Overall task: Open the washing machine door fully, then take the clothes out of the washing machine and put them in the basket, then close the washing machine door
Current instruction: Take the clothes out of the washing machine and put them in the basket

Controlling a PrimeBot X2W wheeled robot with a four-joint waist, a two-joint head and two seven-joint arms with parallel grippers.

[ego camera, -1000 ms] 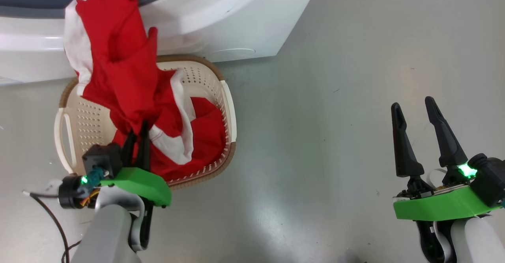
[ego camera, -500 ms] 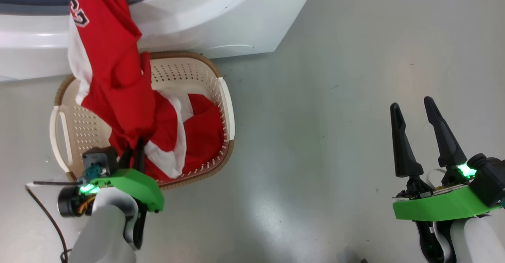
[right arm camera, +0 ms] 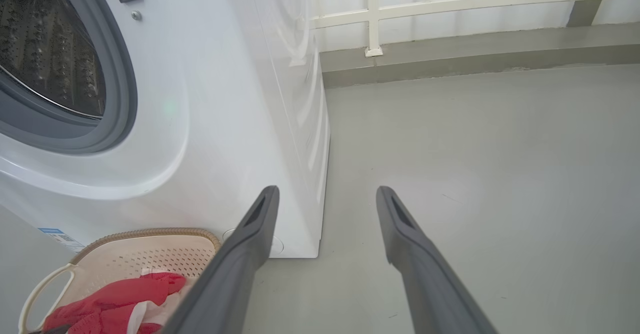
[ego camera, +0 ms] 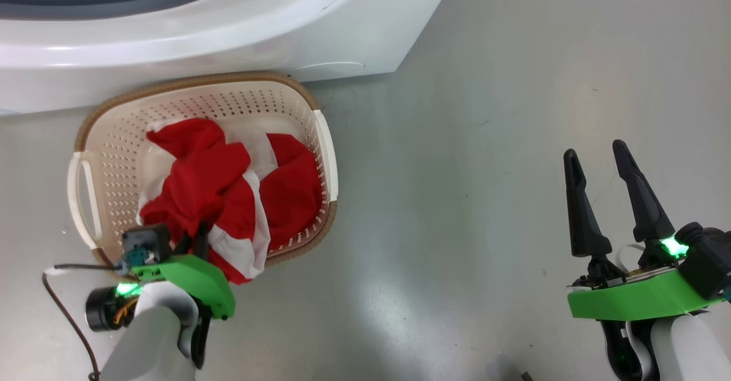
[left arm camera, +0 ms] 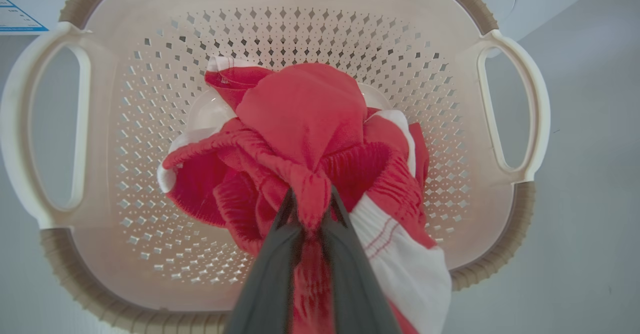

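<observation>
— Where are the clothes (ego camera: pixel 223 198) now?
— Heaped in the basket (ego camera: pixel 117 141), a red and white bundle in its middle. One white-banded edge lies over the near rim, just by the left claw (left arm camera: pixel 311 196).
— And that claw?
— Narrow, pinching a twist of red fabric, above the near side of the basket. The right claw (ego camera: pixel 595 149) stands wide with nothing in it, well apart over the bare floor (ego camera: pixel 457 209).
— So the step in hand is the letting go?
— I'd judge so. Best to carry the pinch a little toward the basket's middle first, so the edge on the rim slides in. Then spread the fingers and draw straight up, since soft cloth can cling to a finger and come out again.
— Where does the basket sit?
— On the floor, against or just beside the front of the washing machine (ego camera: pixel 240 32); which, I cannot tell.
— What can't you make out?
— The middle of the basket's floor is buried under the bundle. The right wrist view gives only a cut-off part of the drum (right arm camera: pixel 50 58) inside the grey gasket (right arm camera: pixel 122 103). That part is bare steel, so whether a garment lies deeper in is unsettled. The washing machine door, at least, stands open.
</observation>
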